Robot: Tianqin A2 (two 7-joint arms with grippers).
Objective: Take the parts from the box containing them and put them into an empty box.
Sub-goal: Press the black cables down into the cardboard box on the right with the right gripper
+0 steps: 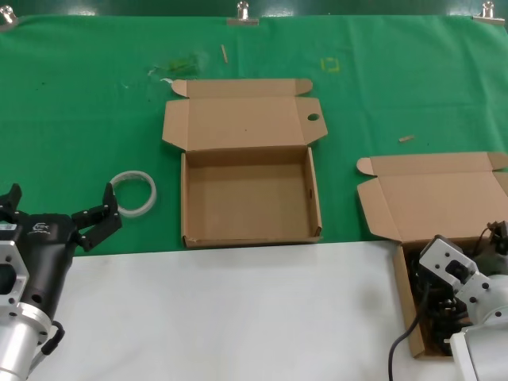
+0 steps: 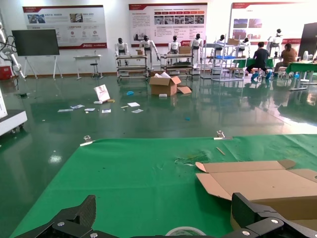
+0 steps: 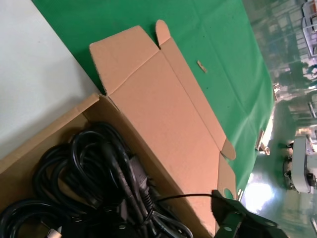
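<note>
The parts, black coiled cables [image 3: 99, 173], lie heaped in the box containing them [image 3: 158, 99] at the table's front right [image 1: 432, 202]. My right gripper [image 1: 441, 308] hangs low over the cables inside that box. It is open: one finger [image 3: 233, 220] shows far off to the side, and the other is lost among the black cords. The empty box [image 1: 250, 194] sits in the middle with its lid folded back and a round hole in one flap. My left gripper [image 1: 62, 200] waits open at the front left, holding nothing.
A white tape ring [image 1: 133, 193] lies on the green cloth [image 1: 79, 103] just to the right of the left gripper [image 2: 163, 218], also seen between its fingers [image 2: 185, 231]. The white table front [image 1: 238, 317] lies below both boxes. Small scraps dot the far cloth.
</note>
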